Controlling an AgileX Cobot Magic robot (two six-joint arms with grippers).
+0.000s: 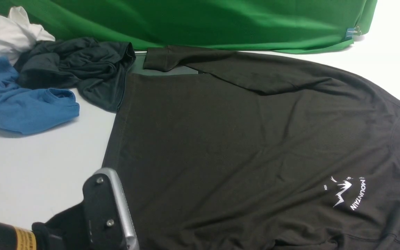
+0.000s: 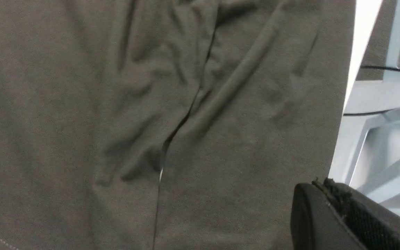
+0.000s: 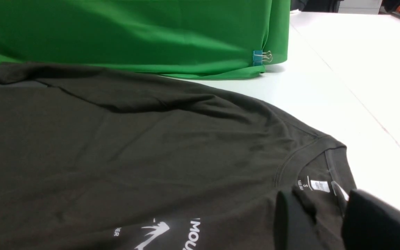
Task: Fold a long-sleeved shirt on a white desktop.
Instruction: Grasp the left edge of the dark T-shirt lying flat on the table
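The long-sleeved shirt [image 1: 241, 139] lies spread flat on the white desktop [image 1: 30, 166], its collar to the right and its hem to the left. Its far sleeve is folded across the back. A white mountain logo [image 1: 346, 192] shows on the chest. My left gripper [image 1: 104, 177] is at the near hem corner. In the left wrist view the left gripper [image 2: 319, 184] is shut above the fabric [image 2: 151, 121], with nothing seen between the fingers. My right gripper [image 3: 319, 196] stands part open in the air, short of the collar on its near side. It is out of the front view.
A pile of clothes sits at the back left: a blue garment [image 1: 26, 104], a black-grey one [image 1: 82, 66] and a white one [image 1: 5, 34]. A green backdrop [image 1: 203, 21] runs along the back. A grey hatch [image 1: 165, 69] peeks out under the sleeve. The table edge [image 2: 359, 52] lies beside the left gripper.
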